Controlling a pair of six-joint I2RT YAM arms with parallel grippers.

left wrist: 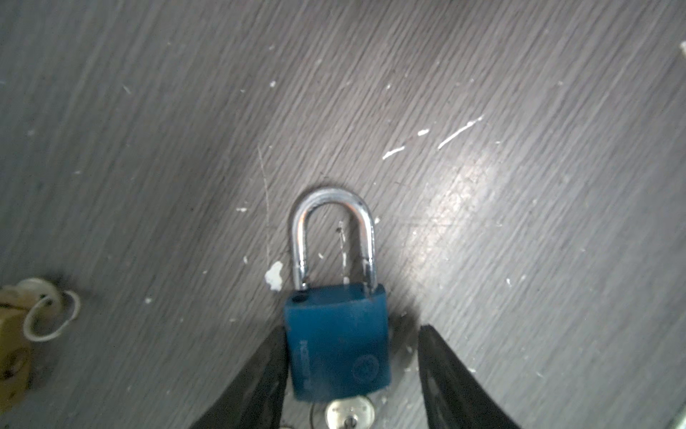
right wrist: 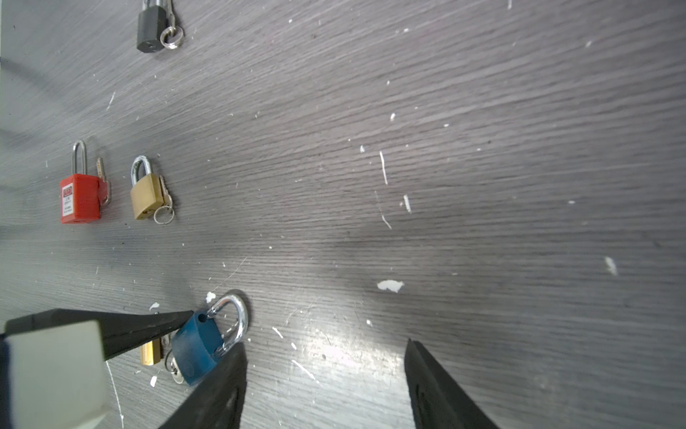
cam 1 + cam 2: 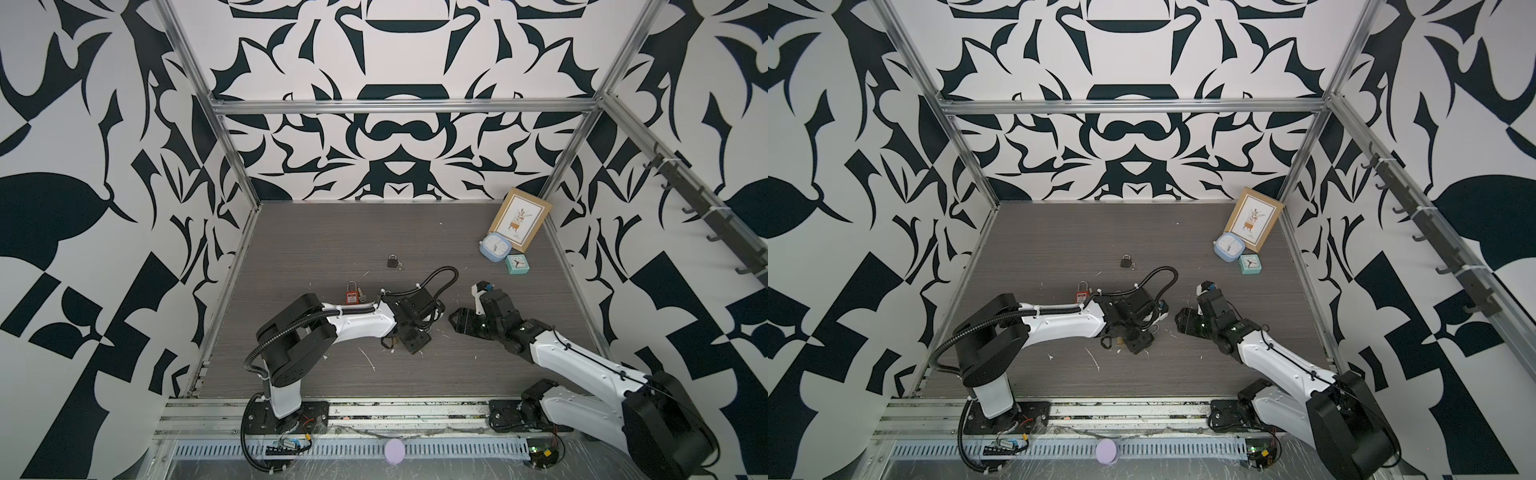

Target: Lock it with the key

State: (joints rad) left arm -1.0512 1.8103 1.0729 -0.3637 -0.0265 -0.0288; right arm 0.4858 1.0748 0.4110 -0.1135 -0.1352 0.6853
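Note:
A blue padlock (image 1: pixel 337 349) lies on the dark wood-grain table (image 1: pixel 519 185), its silver shackle (image 1: pixel 332 208) raised with one leg out of its hole. A silver key (image 1: pixel 349 413) sticks out of the lock's bottom end. My left gripper (image 1: pixel 352 328) is open and straddles the lock body: one finger (image 1: pixel 267 375) touches its side, the other stands clear. The right wrist view shows the same blue padlock (image 2: pixel 196 345) beside my right gripper (image 2: pixel 326 343), which is open and empty. In both top views the lock is hidden under the left gripper (image 3: pixel 413 343) and the right gripper (image 3: pixel 465 307) hovers close by.
A red padlock (image 2: pixel 79 197), a brass padlock (image 2: pixel 146 189) and a black padlock (image 2: pixel 150 28) lie farther off, each with a key. Another brass lock (image 1: pixel 11 334) sits close to the blue one. Two small clocks (image 3: pixel 505 255) and a picture frame (image 3: pixel 519 218) stand back right.

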